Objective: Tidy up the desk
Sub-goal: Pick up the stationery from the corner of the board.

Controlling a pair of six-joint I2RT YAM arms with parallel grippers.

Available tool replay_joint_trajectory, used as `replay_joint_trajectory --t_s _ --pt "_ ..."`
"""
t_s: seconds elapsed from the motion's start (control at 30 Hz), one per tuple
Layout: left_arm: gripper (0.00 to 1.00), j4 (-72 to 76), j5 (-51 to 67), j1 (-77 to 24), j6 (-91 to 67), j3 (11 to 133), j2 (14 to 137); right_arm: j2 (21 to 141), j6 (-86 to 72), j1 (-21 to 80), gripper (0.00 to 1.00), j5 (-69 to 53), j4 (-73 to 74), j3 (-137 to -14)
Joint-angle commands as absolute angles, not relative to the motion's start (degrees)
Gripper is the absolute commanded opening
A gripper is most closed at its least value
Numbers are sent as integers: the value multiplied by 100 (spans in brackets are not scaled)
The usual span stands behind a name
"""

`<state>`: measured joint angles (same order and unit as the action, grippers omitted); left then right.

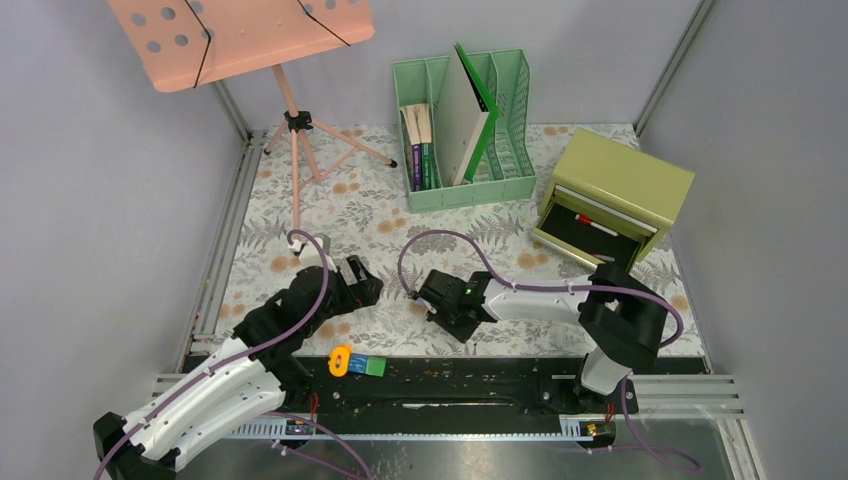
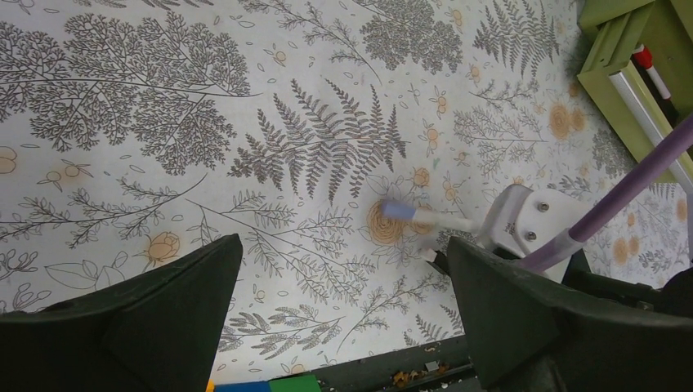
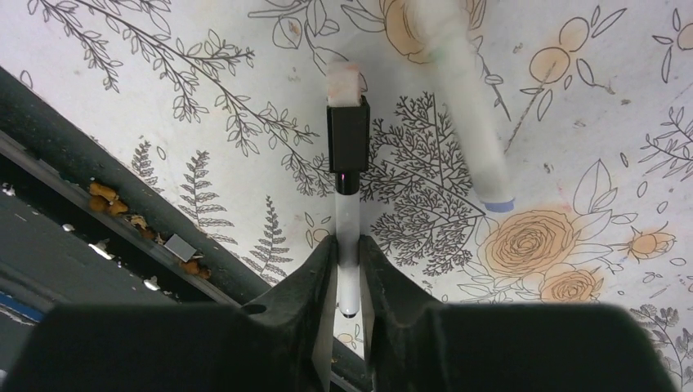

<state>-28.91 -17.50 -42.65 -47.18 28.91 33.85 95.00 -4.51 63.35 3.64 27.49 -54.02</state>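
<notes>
1 marker [image 3: 344, 214] in R jaws, 2nd marker [image 3: 478, 131] beside

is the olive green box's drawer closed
No, the olive-green metal drawer box has its drawer open, a red-capped white marker visible inside.

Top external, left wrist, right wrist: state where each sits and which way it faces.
Top external: high behind the robot, looking down on the fern-print cloth desk; left arm and right arm show.
Left wrist: looks down at a white blue-tipped marker; open left gripper shows.
Right wrist: looks down; right gripper pinches a white black-capped pen.
Shared: both wrist views show that marker.
</notes>
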Motion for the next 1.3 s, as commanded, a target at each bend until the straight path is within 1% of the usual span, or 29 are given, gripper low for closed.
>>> replay_joint_trajectory --t_s 0.0,0.03,0.33,0.5,0.7,0.97,1.13,1.27 --pt "99 -2900 -1995 -4244 -4756 3181 3345 9593 -464 6393 18 485 2811 -5604" --pt "99 -2903 -2004 -4244 -4754 3182 3339 9599 -453 6398 15 456 2816 -5607" --pt "99 -2917 -2047 -4239 -4786 3139 3308 9365 -336 6392 0 63 2821 -5541" --pt "99 -2918 -2049 -4240 -4846 3084 3301 9070 -331 6392 0 20 2894 -5503" --pt "99 -2918 -2039 -4243 -4903 3050 3338 8831 -522 6390 0 -323 2956 -5568" --pt "99 -2905 -2039 -4246 -4913 3057 3383 8318 -882 6315 0 -280 2820 -5573" --pt "99 -2883 -2033 -4251 -4913 3066 3396 8016 -969 5968 0 -687 2694 -5479" --pt "99 -2886 -2031 -4247 -4921 3059 3419 7846 -1107 5381 0 -1273 2536 -5289"
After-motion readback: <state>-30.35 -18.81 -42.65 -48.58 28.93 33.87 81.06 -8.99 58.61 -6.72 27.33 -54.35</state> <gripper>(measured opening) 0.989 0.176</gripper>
